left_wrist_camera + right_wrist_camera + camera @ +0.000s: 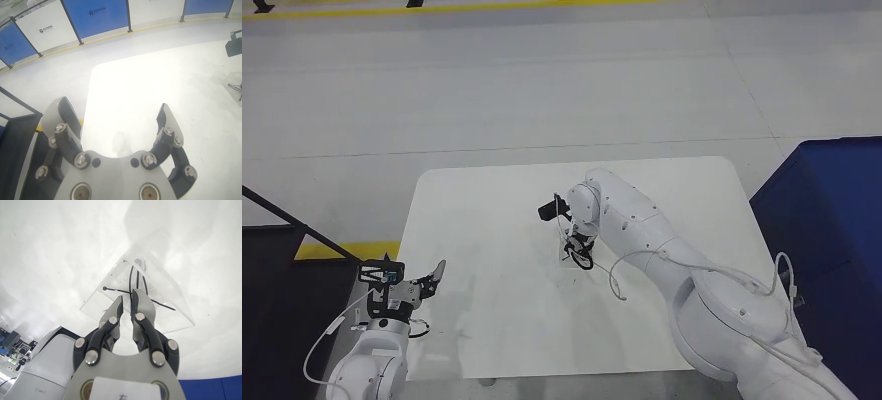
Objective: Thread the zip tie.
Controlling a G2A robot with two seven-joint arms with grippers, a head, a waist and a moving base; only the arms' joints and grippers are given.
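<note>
A black zip tie (113, 290) lies on a clear plastic plate (177, 313) near the middle of the white table (492, 210). Its head points to one side and some strands arch up off the plate. My right gripper (127, 294) hangs right over it. The fingers are a narrow gap apart and one upright strand runs between them. From above, the right gripper (577, 245) sits over the zip tie (584, 260). My left gripper (113, 106) is wide open and holds nothing. It hovers at the table's near left corner (432, 278), far from the plate (233, 83).
A blue bin (832, 230) stands off the table's right side. A black frame (302, 225) runs past the table's left edge. Blue and white barrier panels (98, 17) line the floor beyond. Bare table surface lies between the two grippers.
</note>
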